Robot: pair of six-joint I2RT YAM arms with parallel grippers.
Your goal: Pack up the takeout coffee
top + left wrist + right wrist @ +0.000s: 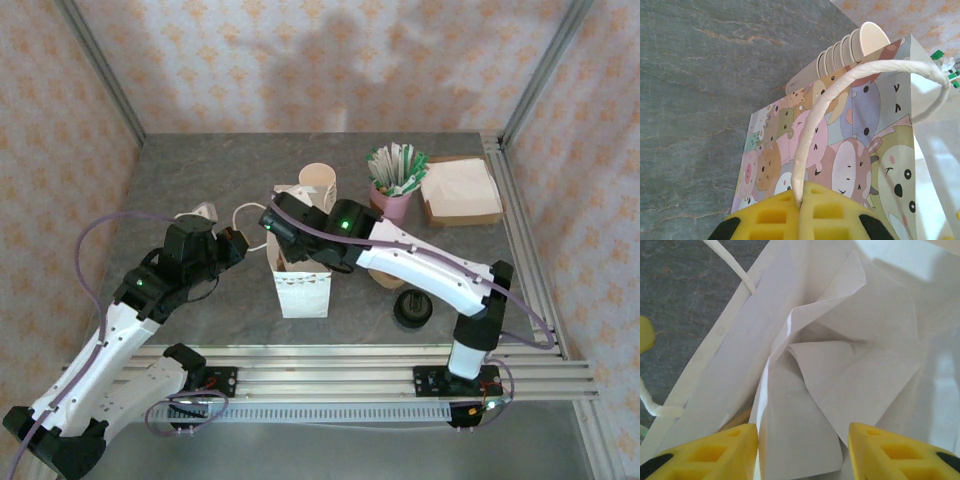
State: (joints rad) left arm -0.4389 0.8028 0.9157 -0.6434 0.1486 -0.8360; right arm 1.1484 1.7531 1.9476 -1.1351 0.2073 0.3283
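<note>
We are pinching the handle (840,85) of the paper bag (850,165) with the left gripper (802,207), lower centre. The right gripper (802,440) is hovering, fingers spread, over its mouth. We cannot tell where the takeout coffee is; holding the mouth wide should help.

The left arm (95,355) and right arm (430,268) wear white shells over black joints, each with a looping purple cable (88,250) and a green light (343,222). The left tool (801,212) and right tool (802,442) have yellow fingers (715,452) with square pockets
</note>
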